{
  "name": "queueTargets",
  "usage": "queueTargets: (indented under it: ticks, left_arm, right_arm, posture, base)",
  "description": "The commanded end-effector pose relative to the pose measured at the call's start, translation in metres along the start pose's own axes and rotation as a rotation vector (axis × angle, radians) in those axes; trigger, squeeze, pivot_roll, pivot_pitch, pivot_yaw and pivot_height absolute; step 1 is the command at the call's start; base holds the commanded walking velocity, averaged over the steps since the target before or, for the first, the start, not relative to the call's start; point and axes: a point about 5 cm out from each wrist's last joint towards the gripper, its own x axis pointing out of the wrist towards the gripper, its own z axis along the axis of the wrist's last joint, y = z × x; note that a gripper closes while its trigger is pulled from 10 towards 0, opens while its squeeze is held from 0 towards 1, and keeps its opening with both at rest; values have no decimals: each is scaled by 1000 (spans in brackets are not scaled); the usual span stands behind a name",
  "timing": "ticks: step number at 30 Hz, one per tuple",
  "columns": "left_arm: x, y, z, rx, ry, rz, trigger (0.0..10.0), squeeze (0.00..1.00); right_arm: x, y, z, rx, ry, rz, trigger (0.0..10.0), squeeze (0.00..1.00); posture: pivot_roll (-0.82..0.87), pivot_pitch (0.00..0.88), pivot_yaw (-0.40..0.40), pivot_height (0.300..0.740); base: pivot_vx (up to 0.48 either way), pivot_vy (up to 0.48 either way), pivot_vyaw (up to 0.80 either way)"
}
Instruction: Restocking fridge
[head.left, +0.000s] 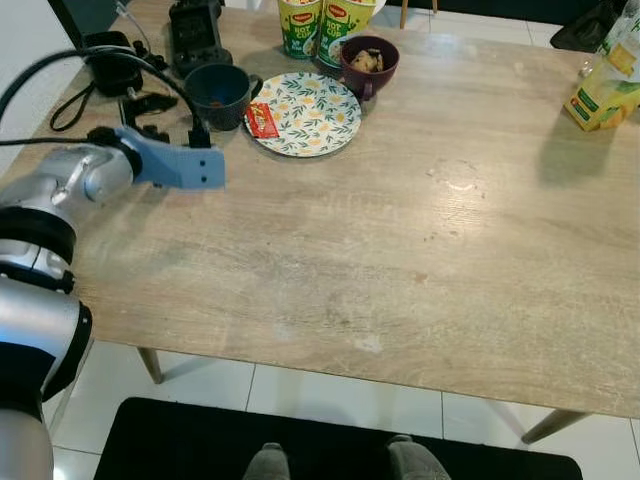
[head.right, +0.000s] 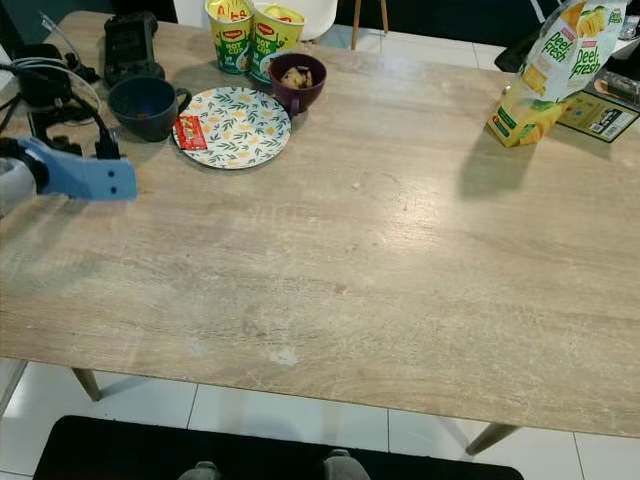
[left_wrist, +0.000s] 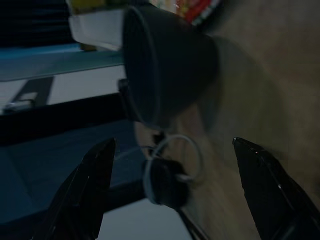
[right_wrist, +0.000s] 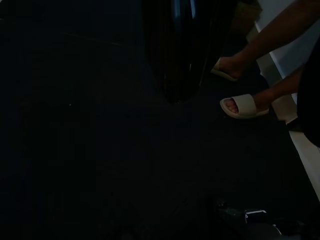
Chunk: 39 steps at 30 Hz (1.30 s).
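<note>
Fingers of the left gripper (left_wrist: 172, 192) spread open, empty, over the table's (head.left: 420, 260) left side near a dark mug (head.left: 218, 95). Juice carton (head.right: 545, 75) stands far right, untouched; restocking seems barely begun. Right arm hangs idle.

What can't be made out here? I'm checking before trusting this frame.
- Juice carton: top cut off by the left eye view's edge.
- Dark mug: contents hidden, seen side-on and blurred in the left wrist view.
- Right wrist view: mostly too dark; a person's sandalled foot shows.
</note>
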Motion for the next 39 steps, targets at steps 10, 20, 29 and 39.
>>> queueTargets:
  ticks: [10,20,29,39]
  left_arm:
    - [2,-11,-3,52,48,-8,10000,0]
    - [4,-11,-3,64,75,17,10000,0]
    - [4,4,-2,-36,52,119,10000,0]
    - [3,10,13,-489,-105,297,10000,0]
  right_arm:
    - [-18,-7,-17,6,44,-7,10000,0]
    - [-19,-8,-9,-17,34,5,10000,0]
    - [2,-5,21,-20,-6,-4,10000,0]
    - [28,6,44,-6,0,-30,10000,0]
  posture:
    - [-17,331,-111,740]
    - [-29,321,-131,740]
    - [-10,205,-115,740]
    - [26,44,-102,740]
  base:
    - [0,0,0]
    - [0,0,0]
    - [0,0,0]
    - [0,0,0]
